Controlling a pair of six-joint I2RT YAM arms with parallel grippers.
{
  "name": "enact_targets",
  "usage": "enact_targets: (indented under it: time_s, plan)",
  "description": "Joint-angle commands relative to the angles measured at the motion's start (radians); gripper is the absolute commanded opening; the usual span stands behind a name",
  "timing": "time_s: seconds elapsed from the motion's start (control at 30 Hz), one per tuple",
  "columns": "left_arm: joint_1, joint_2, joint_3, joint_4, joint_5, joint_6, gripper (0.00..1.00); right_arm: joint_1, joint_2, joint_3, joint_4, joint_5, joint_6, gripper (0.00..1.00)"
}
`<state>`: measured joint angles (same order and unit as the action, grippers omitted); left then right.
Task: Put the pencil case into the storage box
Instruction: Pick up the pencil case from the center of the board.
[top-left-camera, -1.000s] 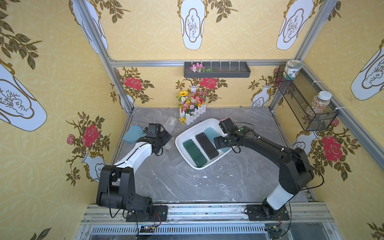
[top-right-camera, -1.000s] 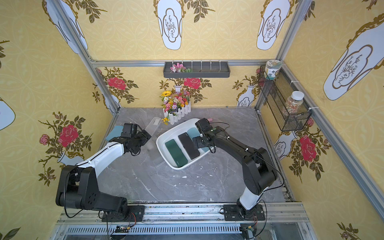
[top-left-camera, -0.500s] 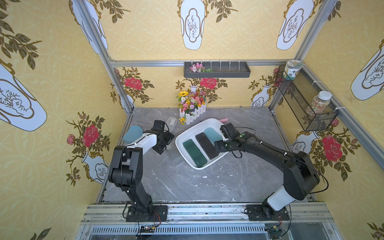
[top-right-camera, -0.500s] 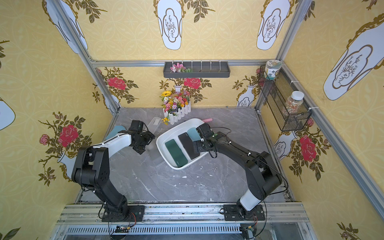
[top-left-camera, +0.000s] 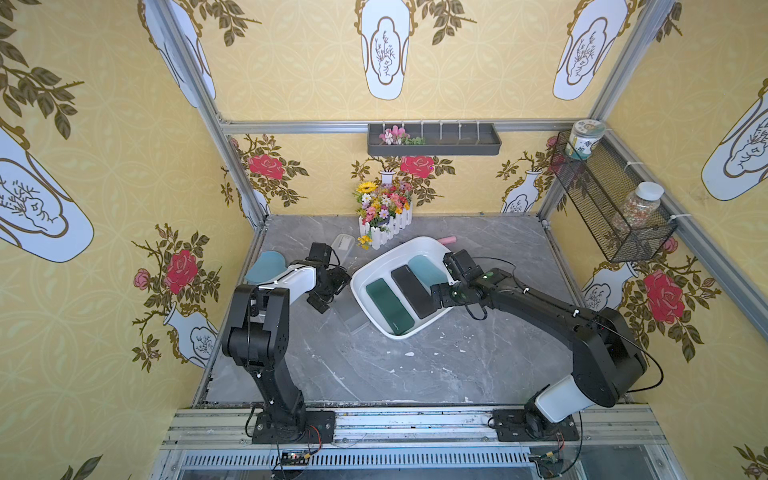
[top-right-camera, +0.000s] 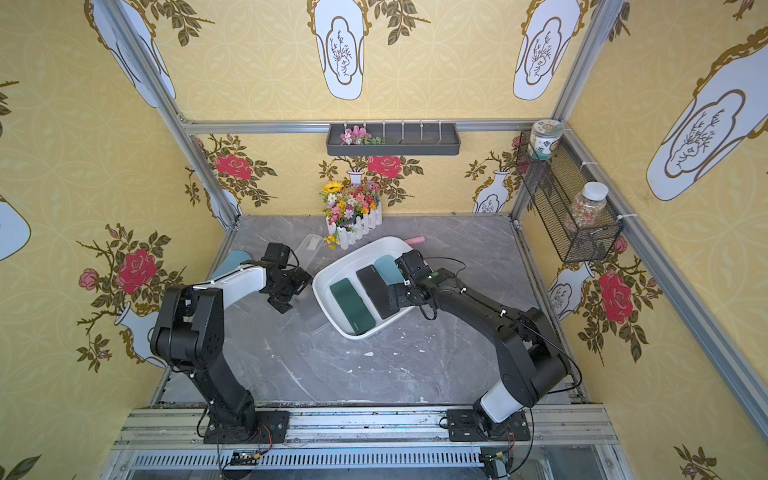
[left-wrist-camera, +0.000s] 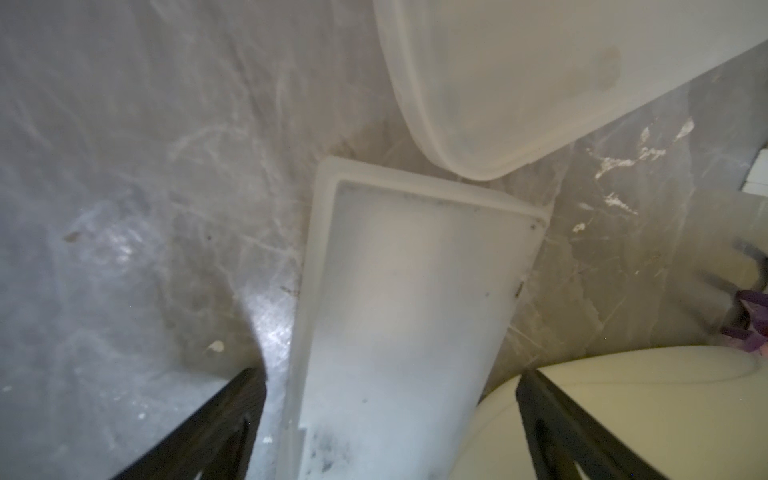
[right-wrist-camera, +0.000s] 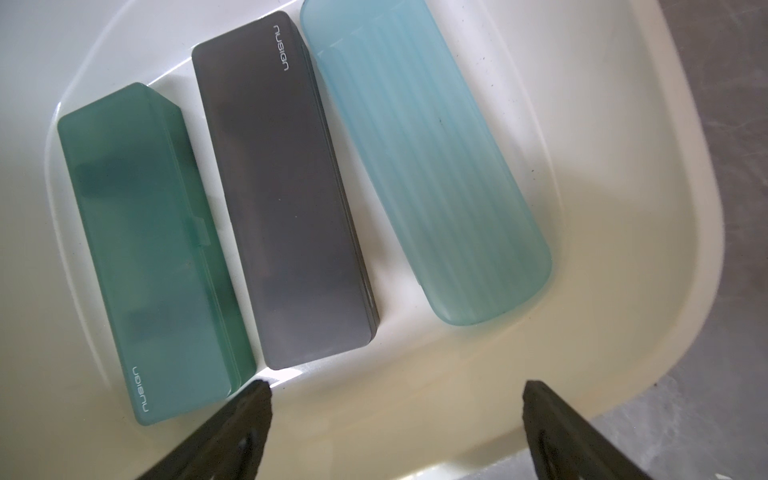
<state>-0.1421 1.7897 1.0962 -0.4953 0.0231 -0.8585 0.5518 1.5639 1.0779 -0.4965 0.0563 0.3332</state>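
Black right arm (top-left-camera: 540, 302) (outstretched) over box (top-left-camera: 388, 259)

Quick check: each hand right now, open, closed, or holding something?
Left hand: open, holding nothing; the frosted case lies just ahead of it.
Right hand: open, holding nothing, over the storage box.

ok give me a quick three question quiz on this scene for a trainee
1. How many pencil cases lie in the storage box?
2. True or false: the right claw holds the grey case.
3. Which case lies between the other two? A green case, B grey case, C light blue case
Key: 1 three; 2 false, it is open and empty; 3 B.
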Motion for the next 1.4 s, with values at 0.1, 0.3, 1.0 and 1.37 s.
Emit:
enact_targets:
  time_s: [0.1,0.3,1.0,1.37]
  plan:
    - [-0.001,0.038,0.011,-0.054,0.019,0.058,1.00,0.001,-0.008,-0.008,0.040,-0.001,0.012,0.97]
    - [-0.004,0.073,0.040,-0.105,0.012,0.087,1.00,-0.001,-0.024,-0.037,0.064,0.000,0.018,0.97]
    - [0.013,0.078,-0.074,-0.013,0.086,0.029,1.00,-0.064,-0.093,-0.105,0.082,-0.015,0.013,0.97]
    - [0.018,0.070,-0.023,-0.061,0.078,0.047,1.00,-0.063,-0.111,-0.111,0.088,-0.036,0.021,0.97]
